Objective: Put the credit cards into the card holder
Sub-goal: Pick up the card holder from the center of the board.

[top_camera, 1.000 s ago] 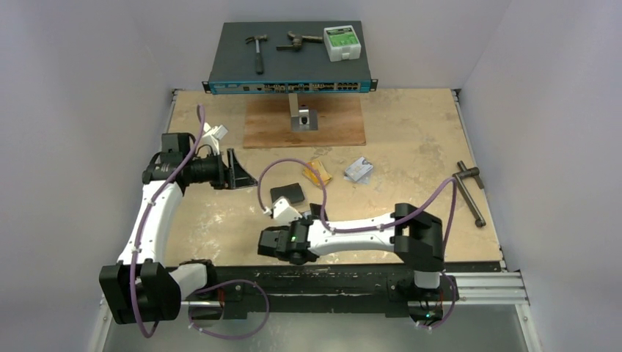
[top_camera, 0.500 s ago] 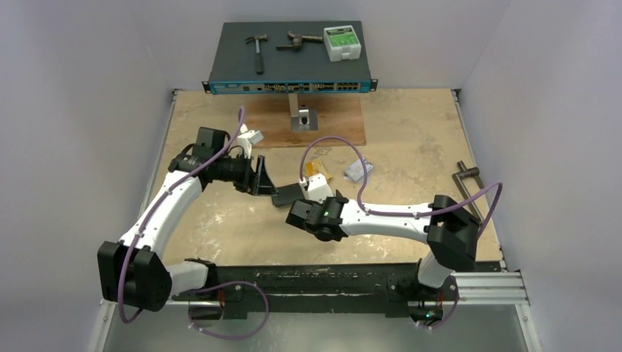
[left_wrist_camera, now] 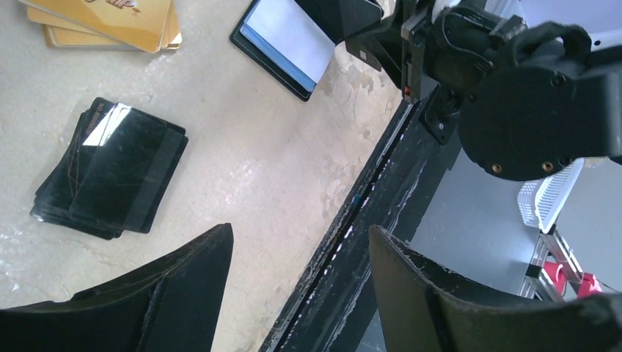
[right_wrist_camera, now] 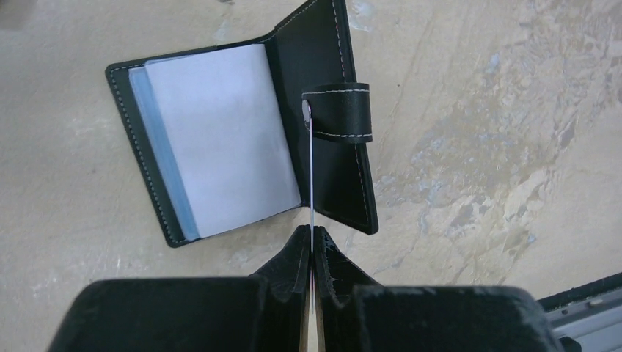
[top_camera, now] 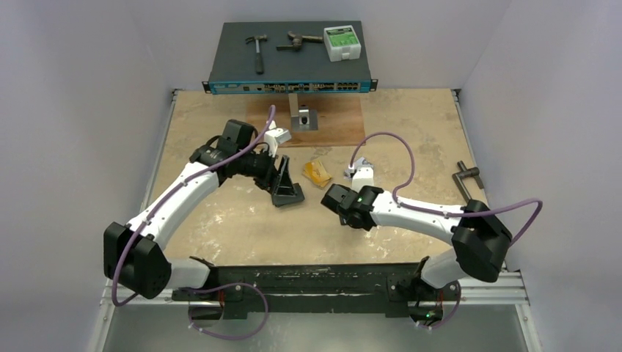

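The card holder lies open on the table, a pale clear pocket facing up and its snap tab on the right flap; it also shows in the left wrist view as the card holder. My right gripper is shut on a thin pale credit card, seen edge-on, reaching over the flap next to the tab. Gold-orange credit cards lie stacked beside the holder, gold cards. My left gripper hangs open and empty above the table, close to the right gripper.
A small stack of black cards lies by my left finger. At the back stand a network switch carrying tools and a wooden board. A T-handle wrench lies at the right. The black front rail runs along the table's front edge.
My left arm swung right, toward the table's middle. My right gripper, still shut on the card, moved from near the front edge to the right and farther in.
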`<state>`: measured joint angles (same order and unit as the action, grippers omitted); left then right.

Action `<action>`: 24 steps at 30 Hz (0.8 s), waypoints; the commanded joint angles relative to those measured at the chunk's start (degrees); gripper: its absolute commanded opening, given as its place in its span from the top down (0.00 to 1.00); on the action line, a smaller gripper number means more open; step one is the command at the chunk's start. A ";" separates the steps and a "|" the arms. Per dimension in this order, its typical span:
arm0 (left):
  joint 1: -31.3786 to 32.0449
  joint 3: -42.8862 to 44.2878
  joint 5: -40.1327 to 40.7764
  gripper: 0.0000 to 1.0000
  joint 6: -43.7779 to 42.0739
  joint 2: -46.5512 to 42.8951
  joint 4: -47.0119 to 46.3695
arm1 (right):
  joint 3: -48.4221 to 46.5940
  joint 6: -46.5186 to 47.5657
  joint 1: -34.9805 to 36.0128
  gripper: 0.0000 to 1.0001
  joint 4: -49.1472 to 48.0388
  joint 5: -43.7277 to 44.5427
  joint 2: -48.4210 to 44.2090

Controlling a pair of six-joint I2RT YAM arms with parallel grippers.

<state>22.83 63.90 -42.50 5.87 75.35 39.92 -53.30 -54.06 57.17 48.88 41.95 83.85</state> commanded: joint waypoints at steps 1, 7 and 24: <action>3.16 3.23 2.49 0.32 1.58 2.49 -3.36 | 0.65 -3.77 -4.71 1.00 -0.26 -0.26 -1.81; 6.54 5.80 3.65 0.32 1.30 6.19 -3.45 | 4.61 3.81 -16.60 1.00 -8.31 -6.95 -6.76; 15.15 7.01 7.40 0.24 8.63 16.10 -13.14 | 7.95 13.79 -34.75 1.00 -18.82 -28.60 0.45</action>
<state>36.38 71.37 -36.49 8.67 89.45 33.91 -45.63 -41.45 23.18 32.93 19.73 82.06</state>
